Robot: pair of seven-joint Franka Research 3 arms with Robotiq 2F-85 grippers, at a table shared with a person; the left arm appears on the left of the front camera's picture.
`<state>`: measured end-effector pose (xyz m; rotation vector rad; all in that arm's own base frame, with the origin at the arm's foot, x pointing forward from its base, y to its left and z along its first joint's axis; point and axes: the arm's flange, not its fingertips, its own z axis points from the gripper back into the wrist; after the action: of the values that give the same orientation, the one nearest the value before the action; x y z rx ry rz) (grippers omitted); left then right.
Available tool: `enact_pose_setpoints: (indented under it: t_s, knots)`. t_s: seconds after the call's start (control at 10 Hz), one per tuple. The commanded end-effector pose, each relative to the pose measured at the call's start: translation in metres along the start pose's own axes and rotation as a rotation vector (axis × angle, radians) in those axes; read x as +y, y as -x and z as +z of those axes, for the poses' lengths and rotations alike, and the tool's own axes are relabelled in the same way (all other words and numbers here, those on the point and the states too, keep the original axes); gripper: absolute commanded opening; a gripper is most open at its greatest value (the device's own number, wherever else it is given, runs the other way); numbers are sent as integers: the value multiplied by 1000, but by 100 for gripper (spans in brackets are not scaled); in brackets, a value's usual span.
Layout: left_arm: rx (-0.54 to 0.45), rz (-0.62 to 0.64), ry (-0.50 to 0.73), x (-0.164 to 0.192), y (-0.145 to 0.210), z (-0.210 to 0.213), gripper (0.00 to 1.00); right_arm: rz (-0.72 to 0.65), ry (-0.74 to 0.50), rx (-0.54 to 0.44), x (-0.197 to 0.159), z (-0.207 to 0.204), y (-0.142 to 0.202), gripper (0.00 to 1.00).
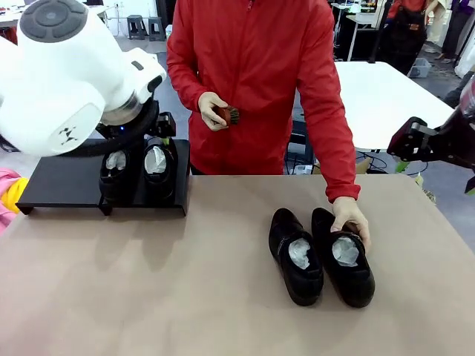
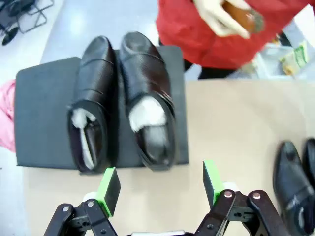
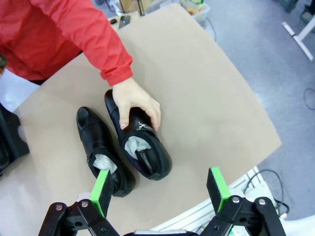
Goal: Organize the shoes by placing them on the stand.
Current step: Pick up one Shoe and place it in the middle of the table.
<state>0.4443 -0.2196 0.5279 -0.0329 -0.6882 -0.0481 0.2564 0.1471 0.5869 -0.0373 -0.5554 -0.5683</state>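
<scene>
Judging progress: about halfway, with two placed and two left to move.
Table (image 1: 148, 297): broad bare top through the middle, so there is plenty of room to carry a shoe across.
Stand (image 1: 52, 189): at the table's far left; its left half is free, seemingly enough for two more abreast.
Shoes on the stand (image 2: 147, 98): two side by side on the right half, close together, heels at the near edge.
Pair on the table (image 1: 295, 256): right of centre, well in from every edge, toes toward the person.
Person's hand (image 1: 350, 219): rests on the outer shoe, in the way of a grasp there.
Right gripper (image 3: 160, 189): jaws wide, empty, raised off to the right of the pair.
Left gripper (image 2: 160, 182): jaws apart, empty, near the placed shoes' heels.
Brush (image 1: 228, 115): in the person's other hand, off the table.
</scene>
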Motion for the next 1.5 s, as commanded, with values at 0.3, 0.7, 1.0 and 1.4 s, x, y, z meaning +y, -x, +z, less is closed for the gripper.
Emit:
enact_pose_setpoints:
  t_s: [0.3, 0.7, 1.0, 1.4]
  knots:
    - [413, -262, 252, 22, 30, 50, 87, 11, -21, 15, 1, 2, -2, 100]
    - [519, -296, 190, 18, 20, 37, 87, 11, -21, 15, 1, 2, -2, 100]
    - [501, -279, 243, 24, 37, 49, 87, 11, -21, 15, 1, 2, -2, 100]
    - [501, -279, 243, 24, 37, 49, 87, 89, 2, 45, 19, -14, -2, 100]
